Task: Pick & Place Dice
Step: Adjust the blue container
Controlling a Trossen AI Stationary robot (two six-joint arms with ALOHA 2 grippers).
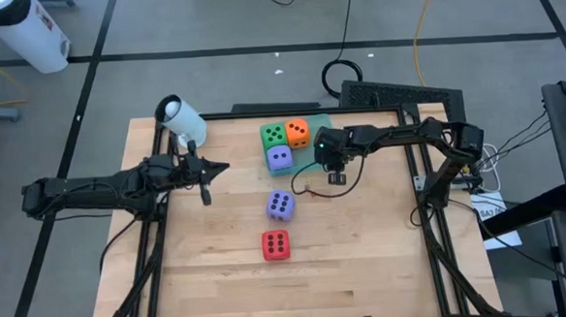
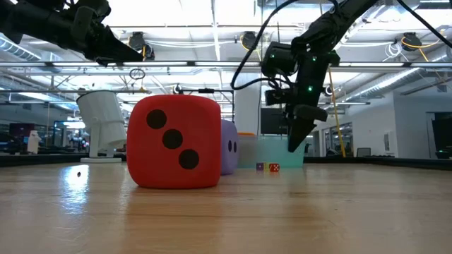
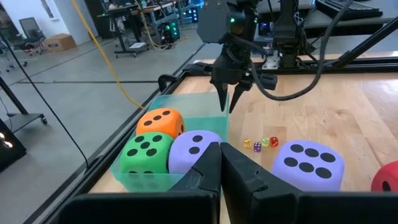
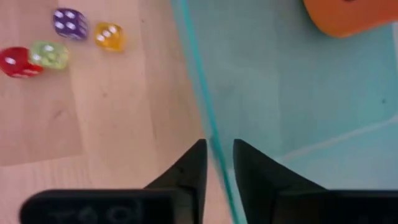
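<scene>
Table: wooden table [image 1: 221, 278].
Right gripper [image 4: 219, 163]: fingers nearly closed astride green tray [image 4: 298, 93] wall — pointing down.
Left gripper [image 1: 216, 168]: closed, raised.
Red die [image 2: 174, 141]: three-pip diagonal facing the low camera — cube, no long axis.

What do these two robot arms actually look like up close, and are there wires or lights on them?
Both are slim black jointed arms. Each ends in a gripper with two dark, pointed, wedge-shaped fingers: the left gripper and the right gripper. A loose black cable loops beside the right arm's wrist, where small green lights glow. No markings are readable.
</scene>
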